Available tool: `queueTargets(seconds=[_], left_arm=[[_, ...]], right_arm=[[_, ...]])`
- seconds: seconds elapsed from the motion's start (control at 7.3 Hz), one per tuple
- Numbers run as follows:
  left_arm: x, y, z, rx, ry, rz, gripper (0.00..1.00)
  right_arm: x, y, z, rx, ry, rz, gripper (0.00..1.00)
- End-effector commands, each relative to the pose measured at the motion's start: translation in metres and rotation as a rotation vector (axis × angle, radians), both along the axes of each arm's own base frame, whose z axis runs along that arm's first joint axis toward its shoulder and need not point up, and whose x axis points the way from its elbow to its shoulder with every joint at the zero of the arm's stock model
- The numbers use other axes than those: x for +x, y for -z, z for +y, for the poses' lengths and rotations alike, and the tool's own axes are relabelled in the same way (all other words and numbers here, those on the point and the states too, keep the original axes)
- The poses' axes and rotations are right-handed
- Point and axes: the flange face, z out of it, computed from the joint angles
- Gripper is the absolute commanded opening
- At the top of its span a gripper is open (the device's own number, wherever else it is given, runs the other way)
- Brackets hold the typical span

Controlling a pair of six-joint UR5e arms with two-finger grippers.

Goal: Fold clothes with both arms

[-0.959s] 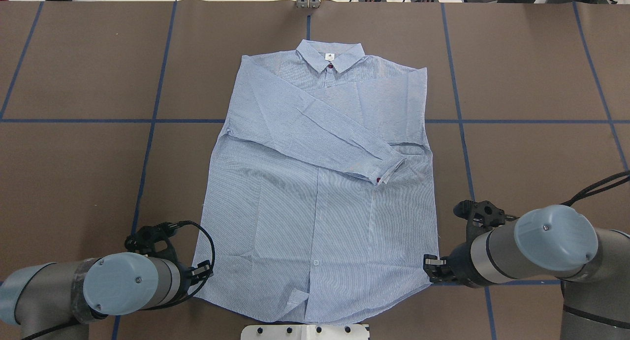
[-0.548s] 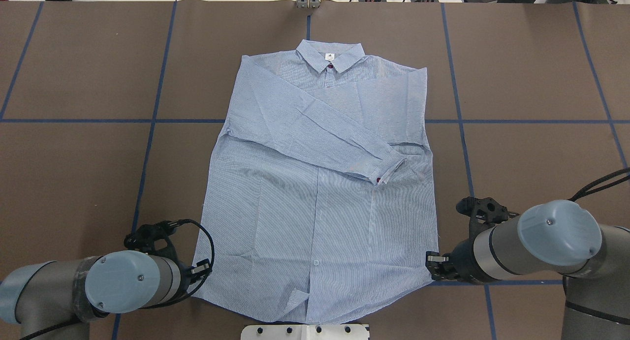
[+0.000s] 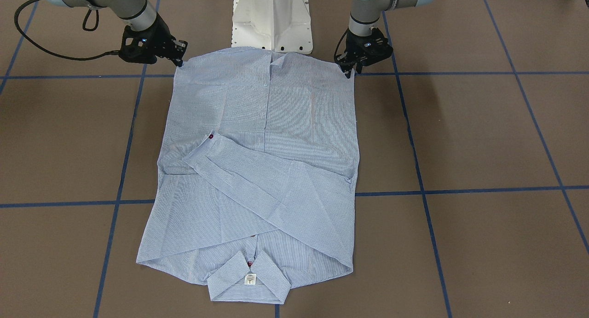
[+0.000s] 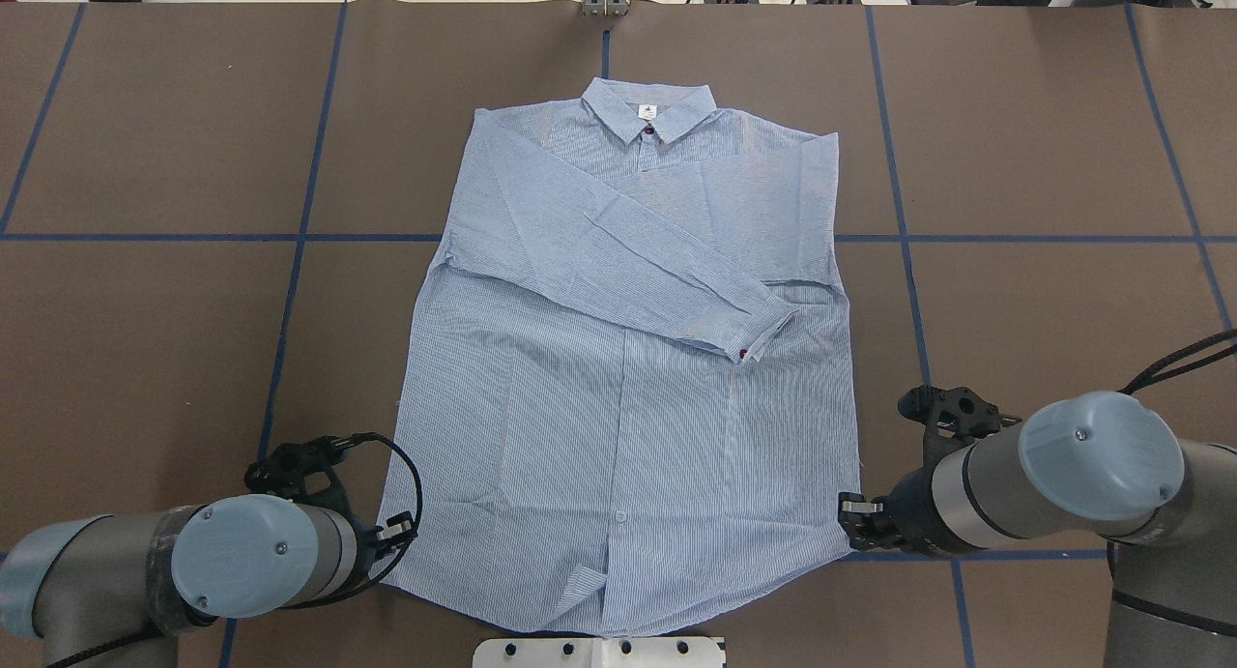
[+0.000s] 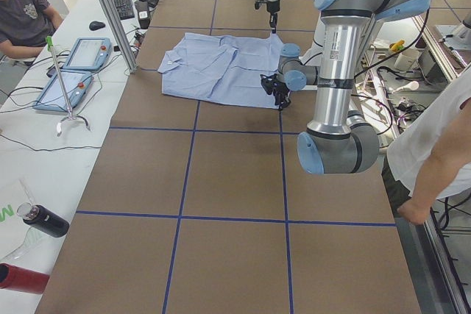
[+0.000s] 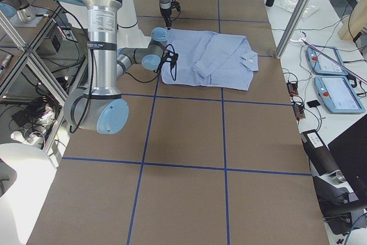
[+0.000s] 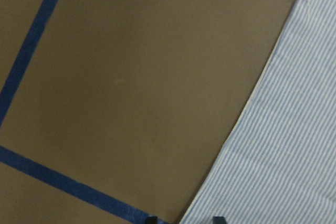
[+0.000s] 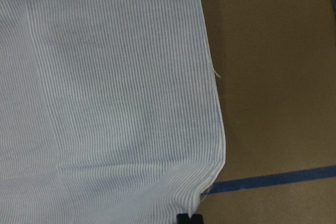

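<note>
Table [image 4: 145, 146] – flat matte brown top w/ a blue tape grid, biggest thing in view.

Shirt [image 4: 618, 426] lies flat mid-table, front up, collar at the far edge, hem nearest the robot. Thin light-blue/white fine-stripe cloth, soft, a few creases, one lower front corner flipped over.

Progress, as I judge it: sleeves done. Both are folded in across the chest. The body isn't folded yet – the hem-to-collar fold, maybe more, is left to do. Roughly a third done.

Left arm [image 4: 242, 557] & right arm [image 4: 1063, 475]: grey tubes w/ pale blue caps, one at each hem corner.

Left gripper [image 4: 398, 531] is at the hem corner on its side. The wrist view shows its fingertips [image 7: 218, 219] apart, w/ the cloth edge running between them. It isn't clamped.

Right gripper [image 4: 852, 511] is at the other corner. Its jaws are closed, though only a dark sliver shows in its wrist view.

Upper sleeve [image 4: 618, 252] is a long flat band running diagonally over the front, ending in a squared cuff [image 4: 763, 334].

Collar [image 4: 676, 102] is stiffer and pointed, lying flat and open.

Neck label [image 4: 647, 110] is small and white. The cuff button [image 4: 742, 355] is a tiny dark-red dot.
</note>
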Motion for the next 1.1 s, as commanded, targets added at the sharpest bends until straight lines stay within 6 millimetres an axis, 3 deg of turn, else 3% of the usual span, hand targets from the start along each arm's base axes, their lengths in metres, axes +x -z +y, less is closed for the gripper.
queueTargets(seconds=[0.0, 0.14, 0.27, 0.96], left_arm=[[0.001, 0.003, 0.000, -0.002, 0.000, 0.006, 0.35], [0.001, 0.003, 0.000, -0.011, 0.014, 0.006, 0.13], [0.001, 0.003, 0.000, -0.010, 0.013, 0.006, 0.00], [-0.014, 0.017, -0.007, -0.008, 0.025, 0.025, 0.00]], right_arm=[[0.001, 0.000, -0.001, -0.001, -0.003, -0.001, 0.00], [0.001, -0.001, -0.003, -0.001, -0.006, 0.001, 0.00], [0.003, -0.001, -0.004, -0.001, -0.009, 0.002, 0.00], [0.005, -0.001, -0.007, -0.003, -0.010, 0.000, 0.00]])
